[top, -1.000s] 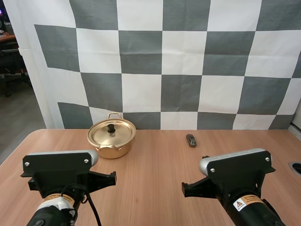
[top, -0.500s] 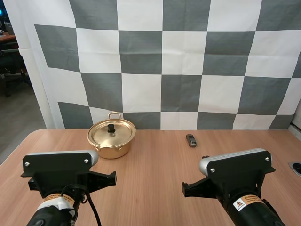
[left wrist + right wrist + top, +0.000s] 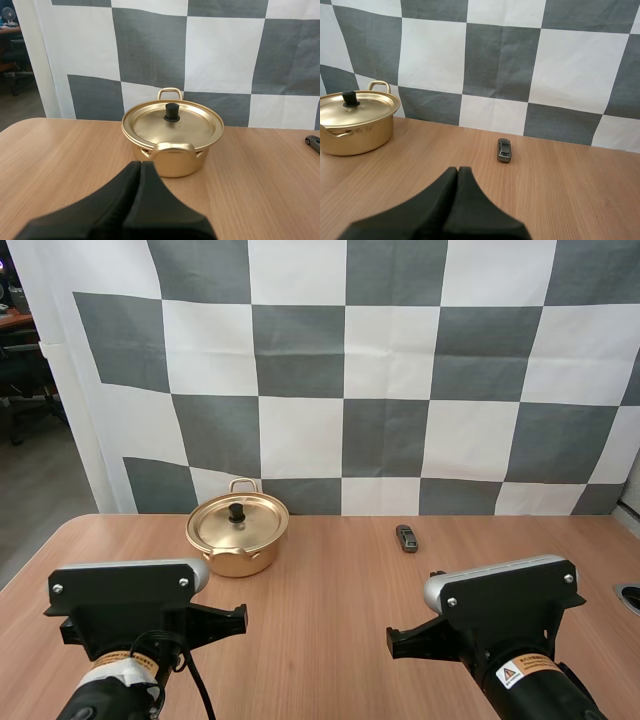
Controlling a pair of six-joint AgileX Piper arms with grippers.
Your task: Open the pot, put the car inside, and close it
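Observation:
A gold pot [image 3: 237, 534] with its lid on and a black knob [image 3: 237, 511] stands at the back left of the wooden table. A small grey toy car [image 3: 406, 538] lies at the back, right of the middle. My left gripper [image 3: 140, 167] is shut on nothing, its fingers together as one dark wedge, a short way in front of the pot [image 3: 172, 137]. My right gripper [image 3: 458, 172] is shut too, well short of the car [image 3: 504, 150], with the pot [image 3: 354, 122] off to its left. Both arms sit at the table's near edge.
A round dark hole [image 3: 630, 596] sits in the table at its right edge. Bare wood lies between the arms and the pot and car. The table's left corner is rounded.

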